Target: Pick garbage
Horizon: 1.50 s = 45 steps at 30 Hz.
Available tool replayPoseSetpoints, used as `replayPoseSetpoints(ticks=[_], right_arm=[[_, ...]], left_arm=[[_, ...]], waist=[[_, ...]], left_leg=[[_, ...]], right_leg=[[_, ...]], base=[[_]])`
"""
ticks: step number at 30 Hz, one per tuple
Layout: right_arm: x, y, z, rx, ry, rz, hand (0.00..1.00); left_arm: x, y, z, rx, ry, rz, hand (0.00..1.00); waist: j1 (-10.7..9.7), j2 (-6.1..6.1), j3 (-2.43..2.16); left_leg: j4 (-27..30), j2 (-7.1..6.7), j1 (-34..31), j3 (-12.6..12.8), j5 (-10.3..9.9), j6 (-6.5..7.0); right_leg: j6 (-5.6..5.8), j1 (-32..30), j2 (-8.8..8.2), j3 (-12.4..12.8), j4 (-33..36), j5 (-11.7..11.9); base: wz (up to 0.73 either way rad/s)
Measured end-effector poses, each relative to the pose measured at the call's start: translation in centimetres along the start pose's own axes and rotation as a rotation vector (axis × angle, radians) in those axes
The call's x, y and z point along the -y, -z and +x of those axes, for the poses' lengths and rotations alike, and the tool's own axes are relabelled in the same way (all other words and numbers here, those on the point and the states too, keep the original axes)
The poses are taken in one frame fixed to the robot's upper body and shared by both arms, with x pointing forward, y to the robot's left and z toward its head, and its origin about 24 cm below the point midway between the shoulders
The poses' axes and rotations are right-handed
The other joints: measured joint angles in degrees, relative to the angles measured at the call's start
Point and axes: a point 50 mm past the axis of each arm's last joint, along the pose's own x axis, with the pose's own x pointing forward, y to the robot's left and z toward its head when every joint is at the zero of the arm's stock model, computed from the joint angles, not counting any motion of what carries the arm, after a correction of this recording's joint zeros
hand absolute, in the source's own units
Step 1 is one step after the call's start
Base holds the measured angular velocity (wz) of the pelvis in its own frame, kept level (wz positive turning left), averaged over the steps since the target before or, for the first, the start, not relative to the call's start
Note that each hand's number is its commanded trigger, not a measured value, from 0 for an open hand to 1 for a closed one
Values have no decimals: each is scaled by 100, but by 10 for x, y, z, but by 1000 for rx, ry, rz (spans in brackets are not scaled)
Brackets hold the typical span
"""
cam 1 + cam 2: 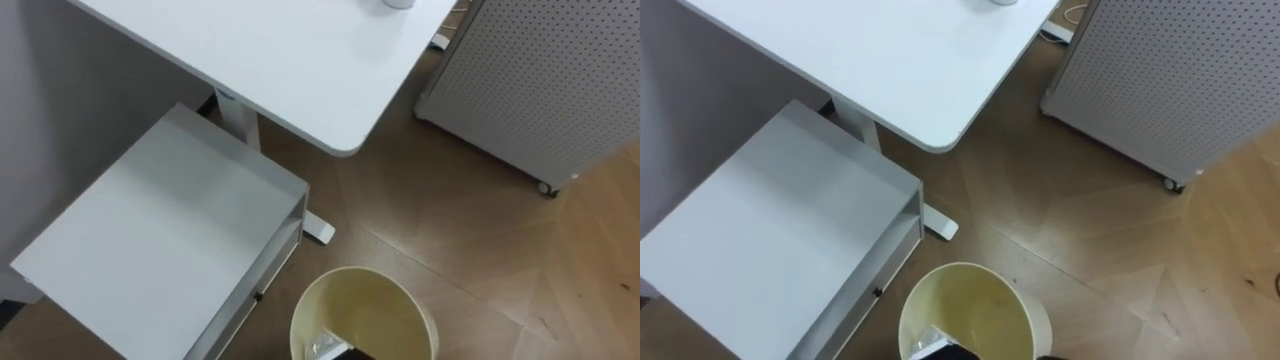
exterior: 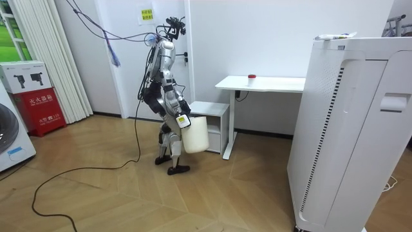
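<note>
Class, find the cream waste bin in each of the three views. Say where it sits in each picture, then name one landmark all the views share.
Left eye view: waste bin at the bottom edge, just right of centre, seen from above.
Right eye view: waste bin at the bottom edge, centre.
Room view: waste bin at the robot's hip, left of centre.
Shared landmark: the white desk.

The cream round plastic bin (image 1: 400,300) is cut off by the lower picture edge, and its contents are indistinct. The small pale object (image 1: 400,3) on the white desk (image 1: 300,60) is truncated by the top edge.
</note>
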Motion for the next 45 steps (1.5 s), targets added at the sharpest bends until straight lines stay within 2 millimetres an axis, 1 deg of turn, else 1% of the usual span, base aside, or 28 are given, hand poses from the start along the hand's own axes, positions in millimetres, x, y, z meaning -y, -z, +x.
replayPoseSetpoints(ticks=[4,6,8,10,12,14,15,17,18,19,20,21,22,23,25,26,30,32,33,35,37,38,40,41,43,44,45], right_arm=[[5,4,-1,-16,2,4,100],[8,6,-2,-25,3,0,100],[16,6,-4,-29,0,-9,100],[21,8,-6,-36,-5,-16,100],[23,10,-6,-47,-14,-20,100],[26,15,-8,-65,-20,-12,100],[27,17,-9,-71,-20,-9,100],[30,23,-13,-85,-16,15,100],[31,24,-13,-87,-18,15,100],[32,25,-14,-90,-23,10,100],[33,26,-14,-94,-26,4,100],[34,26,-15,-95,-29,-3,100],[34,27,-15,-98,-29,-8,100],[35,30,-17,-104,-31,-19,100],[37,34,-19,-118,-35,-28,100],[38,36,-20,-121,-36,-22,100],[43,41,-24,-128,-22,-4,100],[44,48,-28,-143,-12,13,100],[44,50,-29,-146,-11,14,100],[45,57,-33,-163,-5,23,100],[45,63,-36,-171,1,39,100],[44,64,-37,-170,-1,40,100],[45,65,-38,-168,-4,53,100],[46,66,-38,-167,-5,57,100],[47,68,-40,-167,3,76,100],[47,69,-41,-169,8,85,100],[47,69,-41,-168,9,91,100]], left_arm=[[-1,-6,-1,27,5,104,0],[-2,-10,-2,45,8,157,0],[-2,-19,-1,80,10,206,0],[-2,-25,-2,116,8,219,0],[-4,-32,-3,149,-5,234,0],[-6,-43,-4,204,-18,246,0],[-6,-46,-5,219,-21,252,0],[-11,-59,-10,288,-54,282,0],[-14,-62,-13,308,-66,293,0],[-21,-68,-17,340,-94,302,0],[-26,-72,-21,365,-129,294,0],[-29,-73,-27,390,-154,294,0],[-30,-74,-31,402,-164,295,0],[-32,-78,-37,433,-181,302,0],[-35,-83,-46,482,-204,305,0],[-36,-85,-50,508,-221,304,0],[-40,-93,-55,555,-259,305,0],[-47,-94,-59,568,-306,294,0],[-49,-96,-62,576,-322,292,0],[-56,-104,-72,633,-393,280,0],[-61,-106,-78,667,-442,277,0],[-66,-108,-84,682,-480,274,0],[-71,-107,-93,703,-549,267,0],[-73,-105,-98,705,-587,263,0],[-77,-103,-107,714,-647,246,0],[-80,-103,-113,726,-693,237,0],[-82,-103,-116,731,-716,231,0]], waist=[[-5,25,12],[-12,67,14],[-36,184,33],[-21,240,36],[-25,257,31],[-43,272,32],[-35,279,32],[8,286,25],[12,284,26],[20,281,25],[80,275,26],[156,279,16],[164,285,12],[164,288,2],[173,274,-20],[154,275,-40],[152,250,-80],[169,210,-114],[169,205,-121],[166,173,-143],[168,130,-161],[189,88,-187],[196,44,-203],[209,21,-212],[305,15,-215],[374,16,-216],[420,26,-222]], left_leg=[[-17,-7,162,-5,0,1],[-40,-9,287,-8,-5,5],[-61,-8,442,-40,-6,7],[-116,-12,583,-51,-5,6],[-169,-27,738,-58,-1,-2],[-321,-85,1044,-60,13,-24],[-358,-93,1142,-59,13,-27],[-460,-108,1444,-44,-6,-63],[-469,-112,1512,-32,-11,-71],[-536,-142,1678,-5,-7,-81],[-665,-199,1901,-14,-10,-97],[-818,-201,2126,-38,-16,-112],[-879,-209,2222,-59,-19,-119],[-992,-262,2368,-107,-18,-132],[-1155,-312,2581,-182,-13,-141],[-1186,-323,2678,-208,-13,-140],[-1321,-369,2940,-263,-12,-138],[-1381,-391,3140,-313,-12,-138],[-1414,-394,3189,-312,-12,-138],[-1589,-409,3431,-309,-11,-137],[-1667,-421,3598,-297,-11,-135],[-1702,-447,3667,-289,-11,-134],[-1714,-482,3748,-290,-11,-132],[-1715,-496,3808,-268,-13,-130],[-1749,-480,3884,-70,-15,-124],[-1777,-451,3889,74,-17,-119],[-1832,-431,3894,160,-12,-96]], right_leg=[[11,176,-7,-7,-26,-7],[21,308,-11,-18,-40,-17],[18,505,-42,-139,-89,-31],[17,653,-50,-166,-122,-48],[17,781,-59,-168,-123,-87],[20,1011,-92,-162,-131,-161],[22,1093,-95,-162,-141,-180],[28,1328,-64,-132,-157,-244],[30,1369,-35,-116,-158,-257],[37,1478,-4,-38,-190,-264],[40,1593,56,106,-244,-264],[40,1742,119,223,-332,-252],[41,1816,153,278,-382,-238],[40,1919,205,364,-462,-220],[48,2054,274,500,-538,-202],[48,2132,288,514,-573,-202],[71,2328,276,493,-634,-194],[82,2493,274,486,-680,-201],[86,2534,275,486,-696,-198],[105,2707,290,503,-781,-190],[122,2821,313,554,-827,-186],[135,2830,334,647,-821,-185],[154,2843,354,730,-812,-153],[167,2871,369,768,-836,-116],[167,2891,398,767,-956,35],[164,2900,421,739,-1090,195],[157,2907,434,706,-1178,285]], base=[[1],[5],[13],[11],[5],[4],[0],[-6],[-16],[-38],[-72],[-75],[-67],[-38],[-44],[-45],[-23],[-17],[-16],[-11],[-18],[-29],[-44],[-59],[-65],[-61],[-81]])
